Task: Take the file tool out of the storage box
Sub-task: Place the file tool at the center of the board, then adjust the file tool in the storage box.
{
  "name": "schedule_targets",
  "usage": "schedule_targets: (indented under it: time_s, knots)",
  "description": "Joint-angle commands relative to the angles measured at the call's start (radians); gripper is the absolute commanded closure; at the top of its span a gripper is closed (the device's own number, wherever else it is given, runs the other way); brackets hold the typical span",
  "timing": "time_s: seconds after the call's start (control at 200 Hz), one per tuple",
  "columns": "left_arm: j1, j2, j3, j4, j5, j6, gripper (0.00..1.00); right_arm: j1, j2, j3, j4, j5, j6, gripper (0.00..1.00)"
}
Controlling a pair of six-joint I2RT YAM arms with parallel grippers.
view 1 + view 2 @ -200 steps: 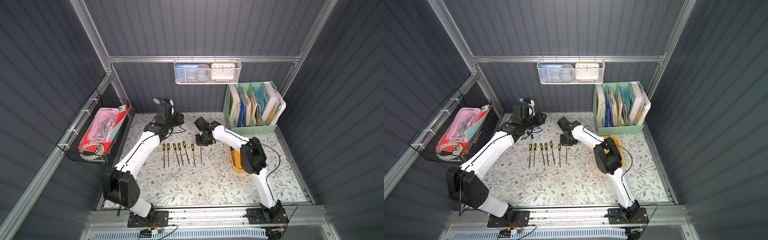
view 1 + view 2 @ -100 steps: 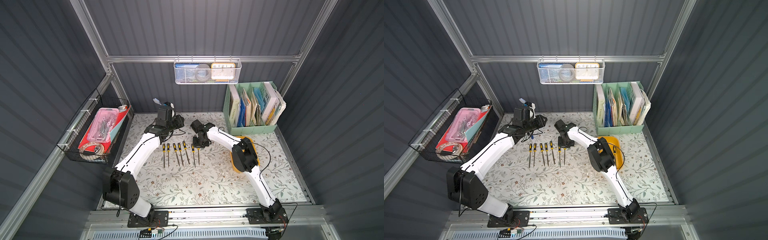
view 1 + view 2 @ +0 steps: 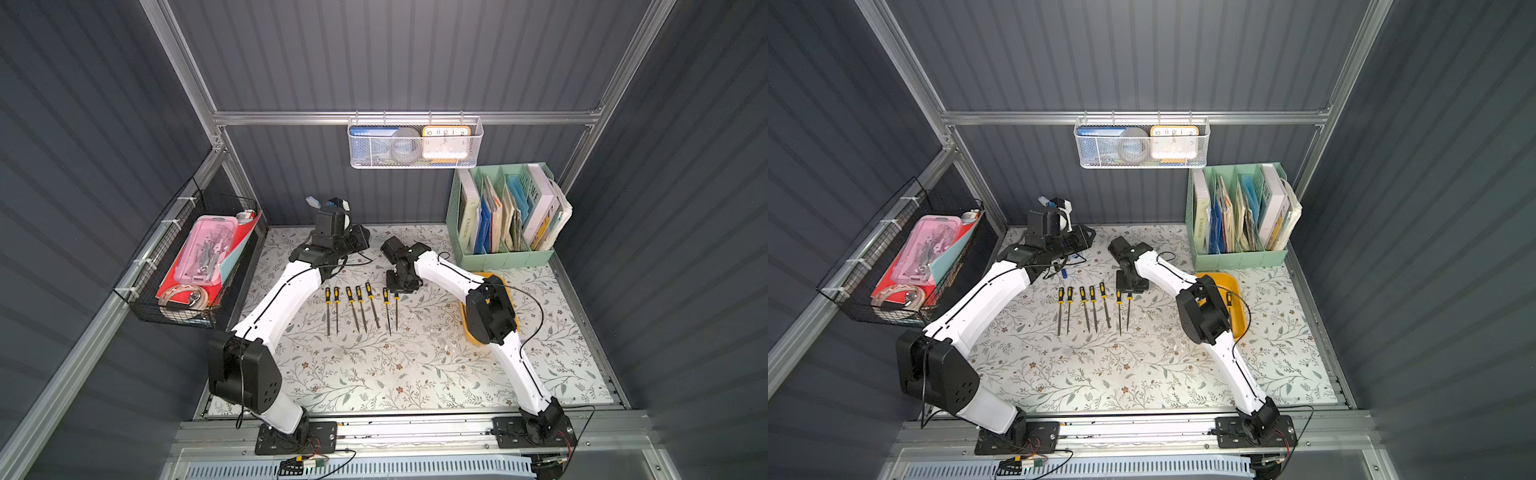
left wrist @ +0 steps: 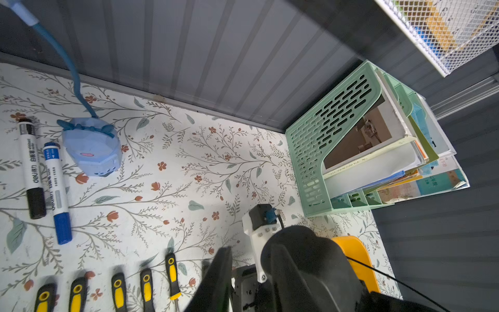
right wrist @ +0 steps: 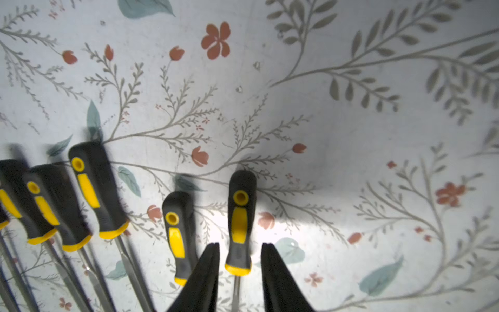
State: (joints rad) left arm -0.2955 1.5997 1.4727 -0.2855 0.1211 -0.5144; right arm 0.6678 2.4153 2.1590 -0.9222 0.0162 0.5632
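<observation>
A: Count, near to far?
B: We see seven files (image 3: 358, 292) in one row on the mat (image 3: 374, 374), and more files in the storage box (image 3: 1221, 280) to their right.
A: File tool?
B: The file tool (image 5: 239, 216) is out of the box, flat at the row's right end. Long axis runs near-to-far: tip toward our bases, handle toward the back wall.
A: Grippers?
B: The right gripper (image 5: 239, 244) straddles its handle, jaws apart, not gripping. The left gripper (image 3: 360, 242) hovers farther back; its jaws are part open. Two markers (image 4: 55, 189) by the wall.
</observation>
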Motion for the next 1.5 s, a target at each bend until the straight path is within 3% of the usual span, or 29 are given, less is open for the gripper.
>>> schedule_targets:
  time_s: [0.0,0.215,0.415,0.73,1.001,1.496]
  knots:
    - [0.002,0.029,0.06,-0.015,0.03,0.046,0.7,-0.032,-0.201,-0.072,-0.029,0.074,-0.027,0.68]
    - [0.002,0.072,0.091,0.003,0.043,0.083,0.7,-0.218,-0.559,-0.499,0.082,0.06,-0.059,0.68]
    - [0.001,0.075,0.072,0.046,0.083,0.075,0.7,-0.359,-0.693,-0.711,0.028,0.164,-0.145,0.67]
    - [-0.001,0.085,0.074,0.038,0.087,0.082,0.7,-0.482,-0.598,-0.762,0.023,0.18,-0.189,0.62]
    - [0.0,0.082,0.071,0.016,0.1,0.086,0.69,-0.556,-0.487,-0.742,0.076,0.109,-0.234,0.6]
    - [0.0,0.119,0.121,-0.009,0.067,0.077,0.69,-0.606,-0.384,-0.717,0.123,0.126,-0.306,0.6]
